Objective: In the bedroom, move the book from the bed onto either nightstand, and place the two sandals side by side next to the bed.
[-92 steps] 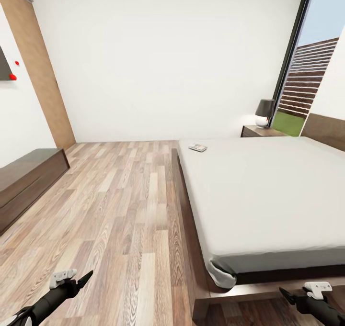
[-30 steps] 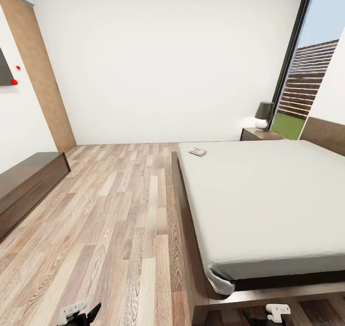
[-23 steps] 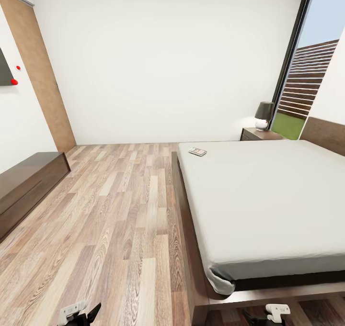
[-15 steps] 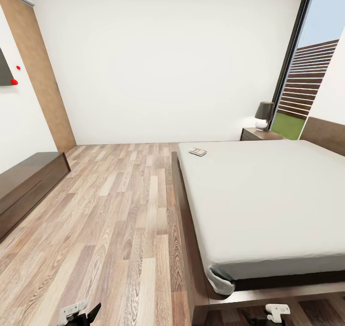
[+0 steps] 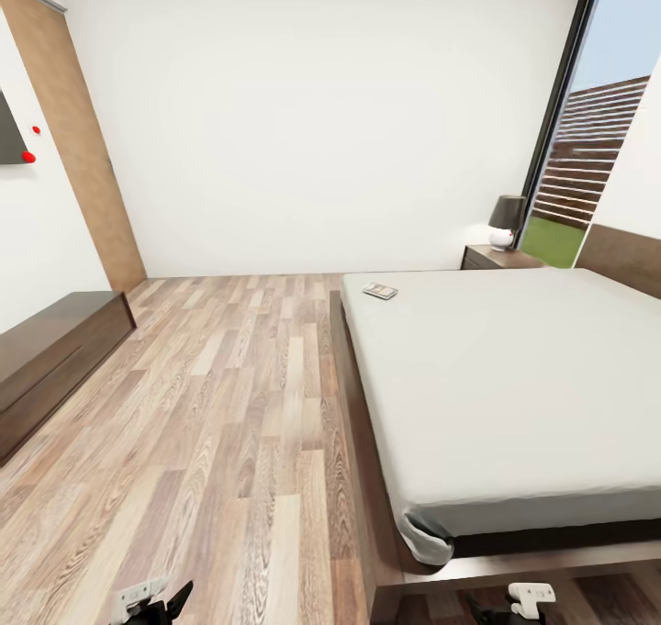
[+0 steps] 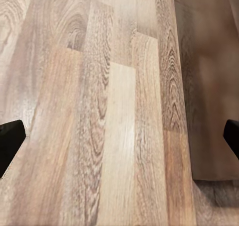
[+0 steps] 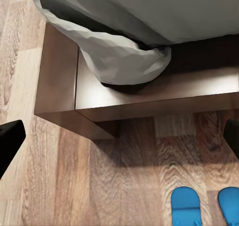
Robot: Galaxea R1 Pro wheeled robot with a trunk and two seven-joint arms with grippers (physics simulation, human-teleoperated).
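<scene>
The book (image 5: 378,290) lies small and flat near the far left corner of the pale-grey bed (image 5: 514,377). One dark nightstand (image 5: 496,257) stands beyond the bed, by the window. Two blue sandals (image 7: 185,206) (image 7: 229,204) lie side by side on the floor by the bed's near corner, partly cut off at the frame's edge. My left gripper (image 6: 119,139) hangs open over bare wood floor. My right gripper (image 7: 119,139) is open above the bed's platform base (image 7: 124,96), with the sandals close by. Both grippers peek in at the head view's bottom edge, left (image 5: 161,599) and right (image 5: 500,605).
A black-shaded lamp (image 5: 507,218) sits on the nightstand. A low dark cabinet (image 5: 46,350) runs along the left wall, and a brown door (image 5: 78,139) stands behind it. A wide strip of plank floor (image 5: 239,405) lies between cabinet and bed.
Since three seconds ago the head view has shifted upward and both arms sit lower in it. Over the last second nothing has visibly moved.
</scene>
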